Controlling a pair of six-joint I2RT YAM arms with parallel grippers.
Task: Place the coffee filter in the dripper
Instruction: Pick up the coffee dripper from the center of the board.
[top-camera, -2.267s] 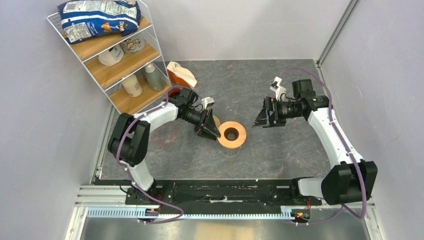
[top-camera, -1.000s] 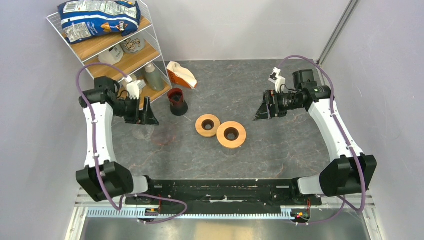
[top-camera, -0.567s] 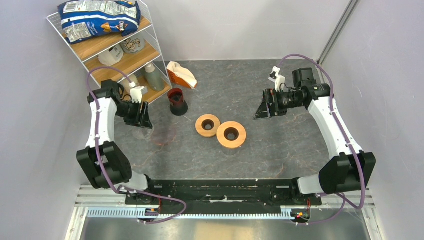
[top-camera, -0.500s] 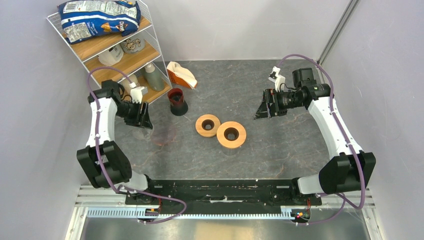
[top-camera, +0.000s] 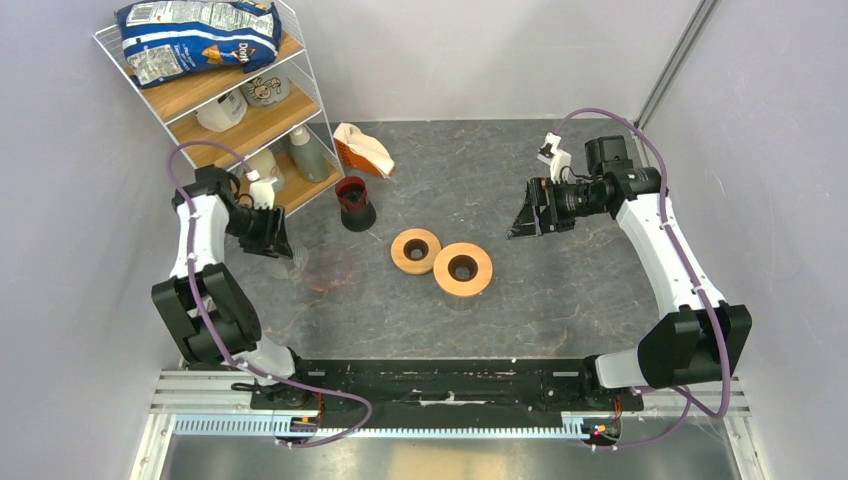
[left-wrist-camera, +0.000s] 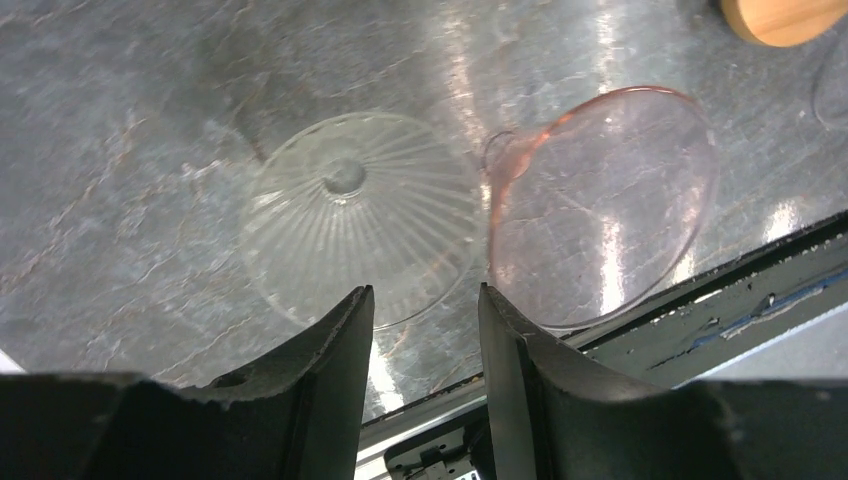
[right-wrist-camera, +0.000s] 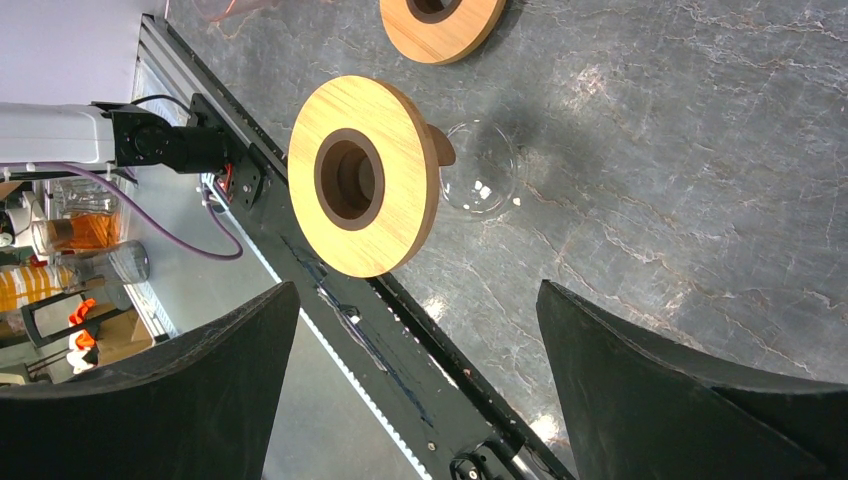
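Since no loose coffee filter can be made out anywhere on the table (top-camera: 570, 300), the task is judged to be at its first step, with the paper yet to be fetched. Nearest the arm bases, the dripper (top-camera: 478, 272) is seen standing with its wooden collar uppermost and nothing in it, a bare wooden ring (top-camera: 402, 252) just beside it. To the left, the left gripper (left-wrist-camera: 425, 295) is held over a ribbed clear glass piece (left-wrist-camera: 345, 210) and a pink glass (left-wrist-camera: 610, 200), its fingers narrowly apart with nothing clamped. Farther back, the right gripper (top-camera: 524, 220) is held spread wide and empty. Farthest off, an orange-and-white packet (top-camera: 362, 150) is seen, white paper showing at its mouth. Next, a single sheet must be pinched from that packet and carried to the dripper's opening.
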